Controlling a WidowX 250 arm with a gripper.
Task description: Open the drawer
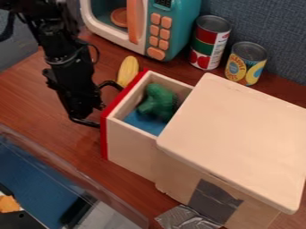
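Reddish-brown tabletop [33,96]: backs onto a blue-grey fabric partition [266,27].
Pale wooden cabinet [236,134]: stands toward the tabletop's right side, grey tape [215,199] on its side.
Black robot arm [67,60]: hangs over the tabletop's left side.
Teal-and-white toy microwave [179,24]: sits near the back edge.
Clear-walled plastic bin [65,165]: occupies the near left.
Pale wooden drawer with a red front [113,118]: stands open from the cabinet toward the tabletop's left side, a dark green toy [159,100] inside.
Black two-finger gripper [108,105]: poised beside the red front, fingers spread wide; contact cannot be told.
Red-and-green labelled can [209,42]: upright by the back edge, right of the microwave.
Yellow-and-blue labelled can [245,62]: upright beside it, shorter.
Yellow elongated toy [128,71]: lies just behind the drawer.
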